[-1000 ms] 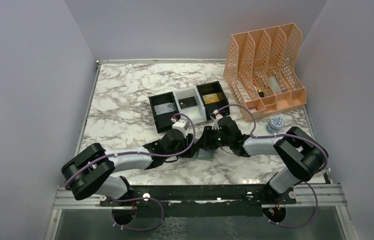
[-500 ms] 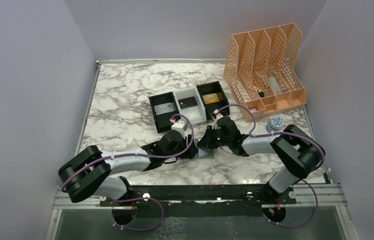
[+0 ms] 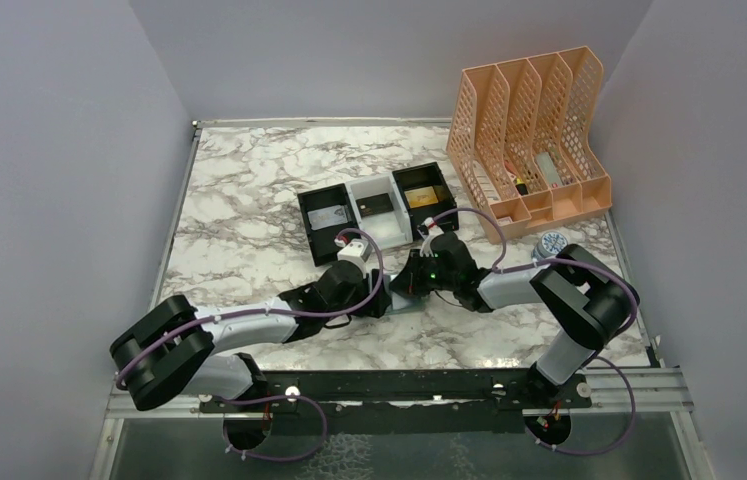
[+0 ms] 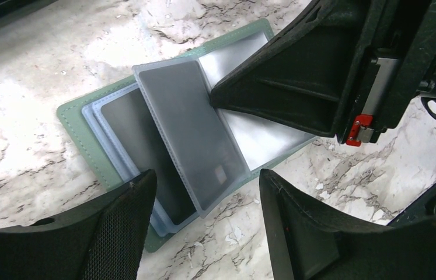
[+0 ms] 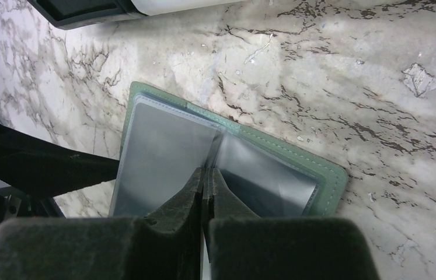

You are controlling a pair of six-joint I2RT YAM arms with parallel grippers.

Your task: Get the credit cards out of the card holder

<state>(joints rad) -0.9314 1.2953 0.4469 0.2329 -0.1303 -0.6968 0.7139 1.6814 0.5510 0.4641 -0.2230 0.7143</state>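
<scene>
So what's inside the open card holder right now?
Clear sleeves fanned out, a dark card showing through one; the right end effector pinches a sleeve's edge. Any cards underneath are covered.

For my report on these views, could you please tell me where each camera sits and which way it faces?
Top external: fixed high behind the bases, looking down across the table; both arms show.
Left wrist: on the left arm, looking down at the wallet; its open left end effector frames it.
Right wrist: on the right arm, looking down; the right end effector pinches a clear sleeve.
Shared: both wrist views show the wallet.
</scene>
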